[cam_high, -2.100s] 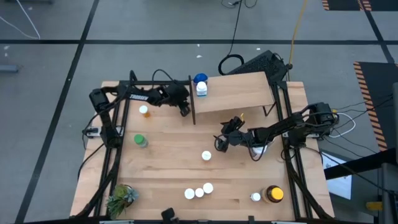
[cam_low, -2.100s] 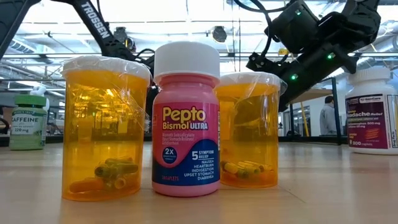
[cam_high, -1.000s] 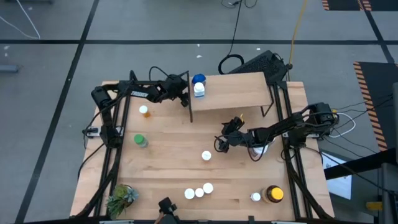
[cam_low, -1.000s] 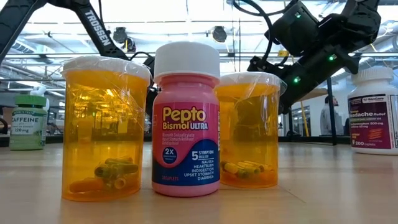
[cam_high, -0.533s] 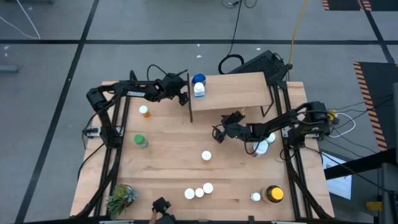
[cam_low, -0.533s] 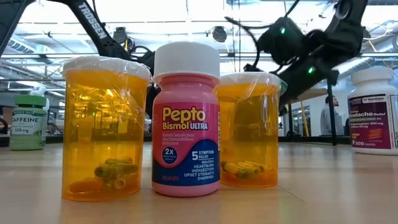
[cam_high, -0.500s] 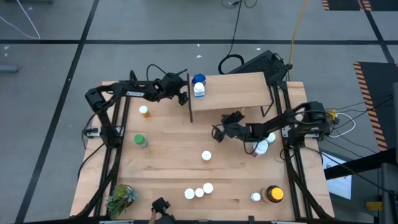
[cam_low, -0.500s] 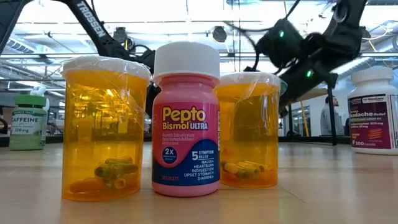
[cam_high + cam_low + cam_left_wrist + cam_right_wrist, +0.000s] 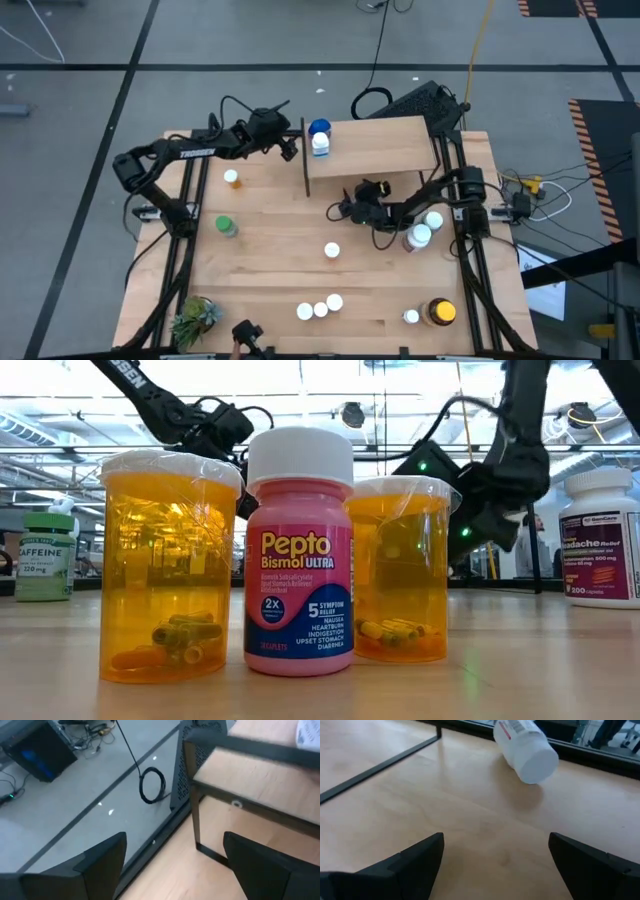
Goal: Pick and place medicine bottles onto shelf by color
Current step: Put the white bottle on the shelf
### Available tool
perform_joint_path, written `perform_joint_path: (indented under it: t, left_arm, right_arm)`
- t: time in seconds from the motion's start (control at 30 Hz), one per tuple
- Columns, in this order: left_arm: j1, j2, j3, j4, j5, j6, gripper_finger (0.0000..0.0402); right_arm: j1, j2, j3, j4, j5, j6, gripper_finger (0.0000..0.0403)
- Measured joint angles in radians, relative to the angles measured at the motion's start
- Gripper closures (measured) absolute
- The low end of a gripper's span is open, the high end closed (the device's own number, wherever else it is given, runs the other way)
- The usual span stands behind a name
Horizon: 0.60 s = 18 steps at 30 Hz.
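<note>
Past the right gripper's (image 9: 492,865) parted, empty fingers, a toppled white bottle (image 9: 525,744), hidden from overhead by the shelf.

Well above the bench (image 9: 270,240), the left hand (image 9: 291,147) is just beside the shelf's (image 9: 375,148) left end, near two bottles (image 9: 321,137) standing there. The right hand (image 9: 340,211) is over the bench in front of the shelf.

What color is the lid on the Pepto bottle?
White; the Pepto bottle itself is pink. The low view shows it best.
</note>
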Motion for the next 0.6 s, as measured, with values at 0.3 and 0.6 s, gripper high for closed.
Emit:
perform_joint_path:
  t: [0.3,0.6]
  left_arm:
    - [0.006,-0.008,0.0,-0.011,-0.001,0.024,0.0064]
    - [0.023,-0.008,0.0,-0.003,0.0,0.025,0.0064]
  right_arm:
    - [-0.05,0.109,0.001,0.191,-0.054,-0.019,0.0046]
    - [-0.124,0.119,0.003,0.243,-0.088,-0.085,0.0046]
